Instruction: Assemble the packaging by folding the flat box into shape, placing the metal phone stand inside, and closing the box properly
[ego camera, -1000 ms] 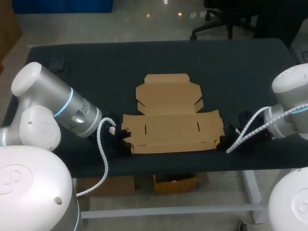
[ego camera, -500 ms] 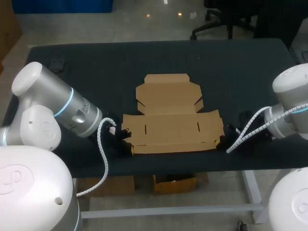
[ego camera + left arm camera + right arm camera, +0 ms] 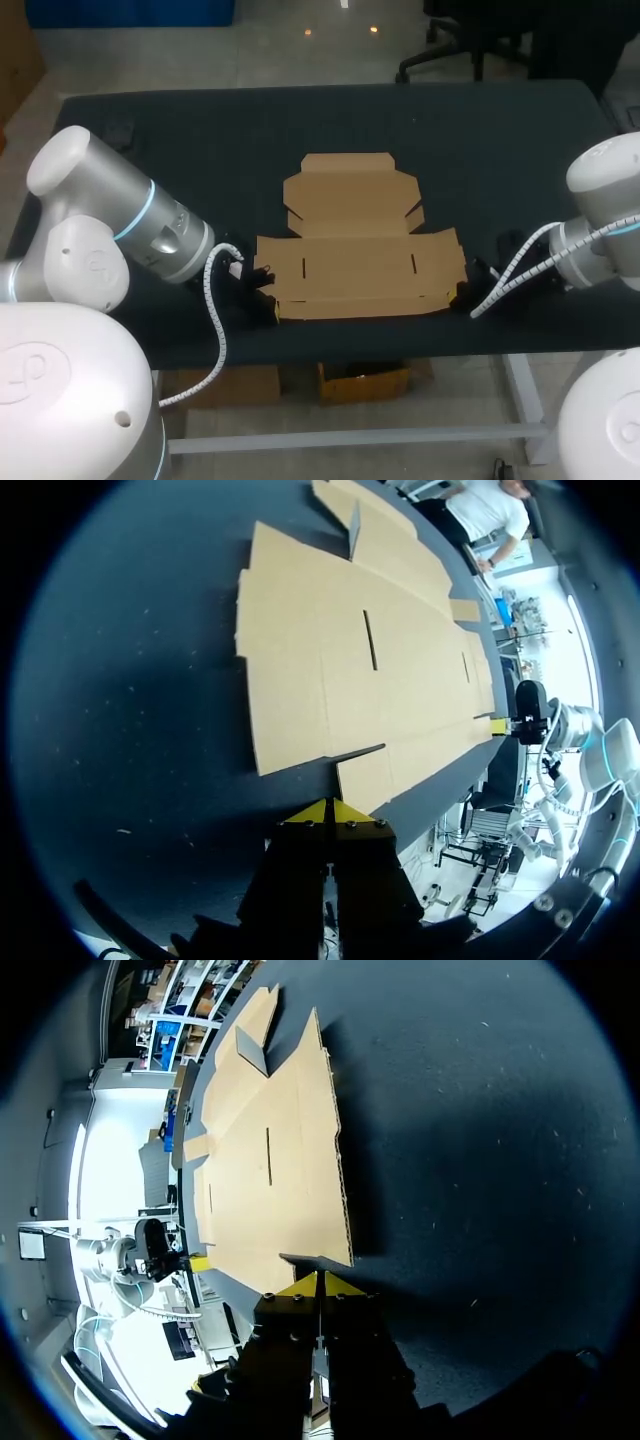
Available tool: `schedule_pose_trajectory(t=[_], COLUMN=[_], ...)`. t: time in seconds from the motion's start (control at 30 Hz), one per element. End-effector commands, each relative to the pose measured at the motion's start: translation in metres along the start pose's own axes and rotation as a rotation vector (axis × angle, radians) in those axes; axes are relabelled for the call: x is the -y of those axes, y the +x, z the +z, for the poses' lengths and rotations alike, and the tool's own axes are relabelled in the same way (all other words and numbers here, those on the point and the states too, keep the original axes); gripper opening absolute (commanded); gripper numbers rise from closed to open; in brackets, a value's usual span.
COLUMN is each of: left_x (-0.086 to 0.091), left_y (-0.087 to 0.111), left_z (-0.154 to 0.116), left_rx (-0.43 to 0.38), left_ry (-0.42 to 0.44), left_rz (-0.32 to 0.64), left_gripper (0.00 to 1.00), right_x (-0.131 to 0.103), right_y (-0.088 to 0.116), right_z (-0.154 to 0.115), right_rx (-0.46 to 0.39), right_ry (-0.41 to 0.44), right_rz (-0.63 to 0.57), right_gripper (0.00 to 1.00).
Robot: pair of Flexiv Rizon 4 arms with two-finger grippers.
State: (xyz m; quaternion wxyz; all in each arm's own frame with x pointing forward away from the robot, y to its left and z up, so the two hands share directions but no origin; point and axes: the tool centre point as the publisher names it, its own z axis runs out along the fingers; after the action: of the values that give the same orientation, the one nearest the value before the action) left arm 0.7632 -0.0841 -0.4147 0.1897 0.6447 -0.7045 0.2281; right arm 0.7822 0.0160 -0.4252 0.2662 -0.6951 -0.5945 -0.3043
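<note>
The flat cardboard box [image 3: 355, 245] lies unfolded near the table's front edge, its lid panel pointing away from me. My left gripper [image 3: 268, 300] sits low at the box's front left corner. In the left wrist view its yellow tips [image 3: 330, 808] are shut together with nothing between them, just short of the front flap [image 3: 362, 778]. My right gripper [image 3: 462, 295] is at the front right corner. In the right wrist view it [image 3: 318, 1282] is shut and empty, right at the cardboard's edge [image 3: 318, 1256]. No metal phone stand is in view.
A small dark object [image 3: 120, 133] lies at the table's far left. The black tabletop [image 3: 480, 150] stretches bare behind and beside the box. The table's front edge runs just in front of both grippers.
My left arm has edged slightly to the right toward the box. The box and the right arm look the same.
</note>
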Motion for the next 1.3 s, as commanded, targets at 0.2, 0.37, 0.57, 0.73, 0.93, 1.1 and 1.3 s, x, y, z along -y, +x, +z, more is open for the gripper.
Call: schedule_pose_trajectory(t=[0.2,0.37,0.57,0.73,0.93,1.1,1.3], left_x=[-0.0007,-0.0004,0.0004,0.0022,0.0032,0.0043,0.0064], left_y=[0.0052,0.0079,0.0116,0.0100,0.0094,0.0107,0.0106], left_z=[-0.0025,-0.0033,-0.0028,0.0012,0.0036,0.0038,0.0046], left_rx=[-0.002,-0.001,-0.002,-0.008,-0.006,-0.014,-0.035], left_ry=[0.010,0.013,0.013,0.002,-0.008,-0.018,-0.032], left_rz=[0.012,0.019,0.028,0.022,-0.005,-0.043,-0.072], left_gripper=[0.00,0.00,0.00,0.00,0.00,0.00,0.00], right_x=[-0.0011,-0.0017,-0.0018,-0.0017,-0.0015,-0.0012,-0.0008], right_y=[-0.0010,-0.0008,-0.0005,0.0001,0.0004,0.0014,0.0025], right_z=[-0.0011,-0.0005,0.0001,0.0008,0.0010,0.0013,0.0013], right_rx=[-0.005,-0.005,-0.004,-0.003,-0.002,-0.004,-0.003], right_ry=[0.005,0.007,0.008,0.009,0.009,0.009,0.008], right_rz=[-0.003,-0.002,-0.003,-0.005,-0.005,-0.006,-0.007], right_gripper=[0.00,0.00,0.00,0.00,0.00,0.00,0.00])
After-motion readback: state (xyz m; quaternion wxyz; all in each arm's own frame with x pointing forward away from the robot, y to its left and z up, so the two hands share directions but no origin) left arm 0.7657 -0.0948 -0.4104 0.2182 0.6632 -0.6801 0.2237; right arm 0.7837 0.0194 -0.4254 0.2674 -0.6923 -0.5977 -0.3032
